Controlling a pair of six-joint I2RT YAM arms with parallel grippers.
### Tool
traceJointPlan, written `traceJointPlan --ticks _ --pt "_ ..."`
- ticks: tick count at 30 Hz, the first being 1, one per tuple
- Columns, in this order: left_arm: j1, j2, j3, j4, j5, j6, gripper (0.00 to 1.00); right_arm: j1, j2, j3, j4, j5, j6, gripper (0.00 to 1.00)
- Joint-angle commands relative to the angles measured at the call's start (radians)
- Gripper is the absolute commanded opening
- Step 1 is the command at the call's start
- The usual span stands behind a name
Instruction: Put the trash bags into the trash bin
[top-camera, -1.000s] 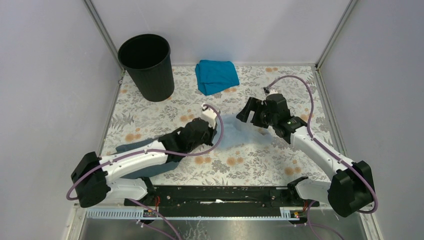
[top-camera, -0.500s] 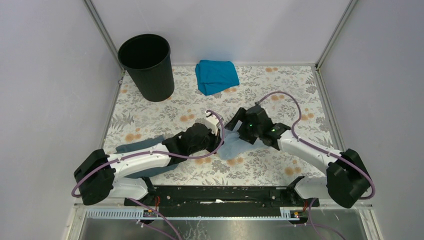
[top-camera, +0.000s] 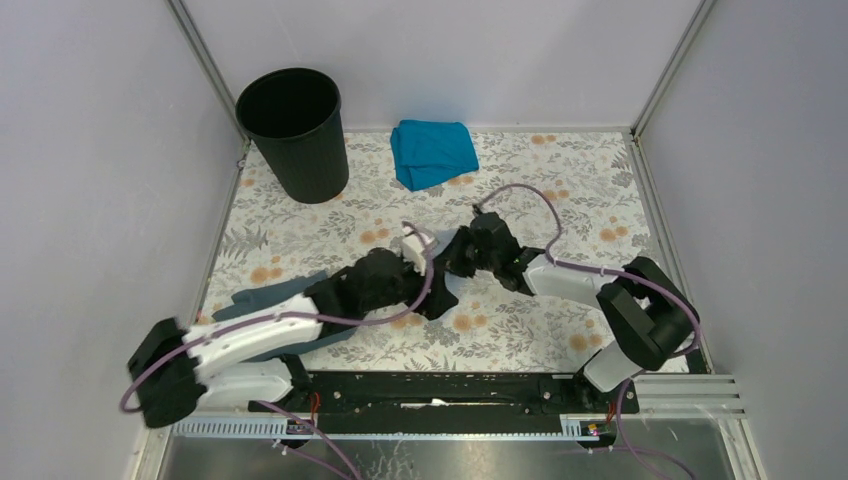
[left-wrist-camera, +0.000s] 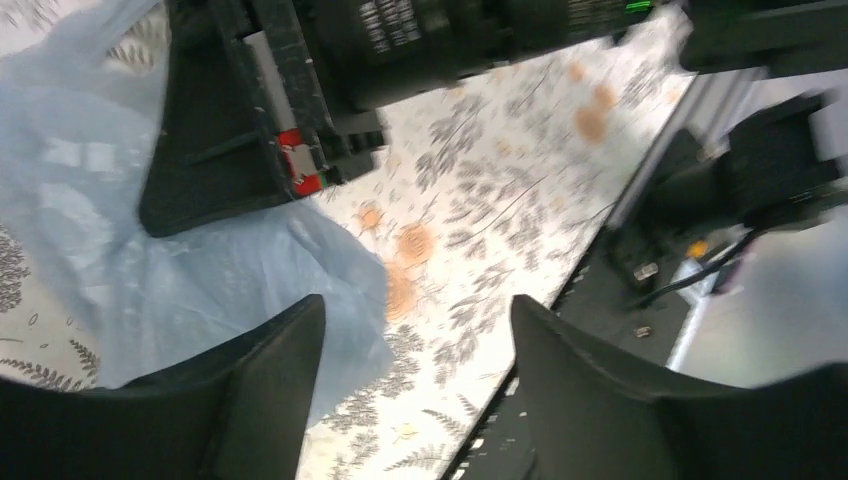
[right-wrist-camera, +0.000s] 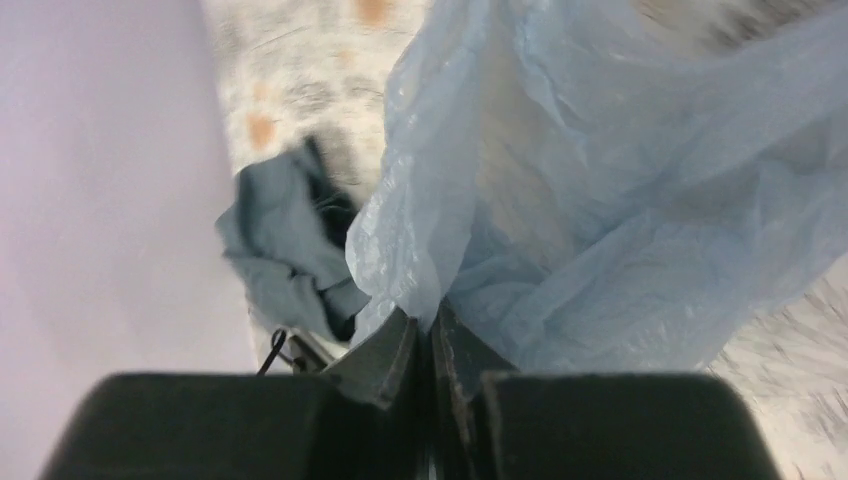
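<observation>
Filmy pale blue plastic, wrinkled and half see-through: the bag (right-wrist-camera: 600, 200) is bunched on the flowered table (top-camera: 560, 180), well apart from the bin (top-camera: 310, 165), out toward the arms' bases. From above, the two arms that meet over it hide nearly all of it.

The right claw (right-wrist-camera: 425, 325) is pinched shut on a gathered fold of the bag, and the film fans out from its tips. The left claw (left-wrist-camera: 410, 310) stands open with nothing in it. Bare table and a loose edge of the bag show between its fingers, and the right claw sits just beyond them.

The bag looks almost weightless and wholly limp, so it should drape, trail and billow rather than keep any shape. I judge it slick too, so a thin single layer could slide out of a pinch. The better hold is a bunched fold, several layers thick, such as the one the right claw has. A second grip on the loose edge would keep it from dragging.

The bin stands upright, with nothing visible inside. A teal cloth (top-camera: 432, 152) lies near the bin, and a dark grey cloth (right-wrist-camera: 285, 250) lies farther from it, under the left arm. Neither belongs in the bin.
</observation>
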Motion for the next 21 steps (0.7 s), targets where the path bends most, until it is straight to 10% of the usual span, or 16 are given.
traceJointPlan --ticks 1,12,21 --pt "-0.003 -0.254 0.033 -0.042 -0.057 0.010 0.87 -0.060 0.038 0.137 0.301 -0.475 -0.287 0.09" --pt "0.050 -0.348 0.086 -0.215 -0.344 -0.201 0.99 -0.173 -0.002 -0.068 0.578 -0.941 -0.649 0.05" --pt "0.445 -0.302 -0.156 0.073 0.170 -0.478 0.99 -0.200 0.084 -0.096 0.849 -1.070 -0.459 0.07"
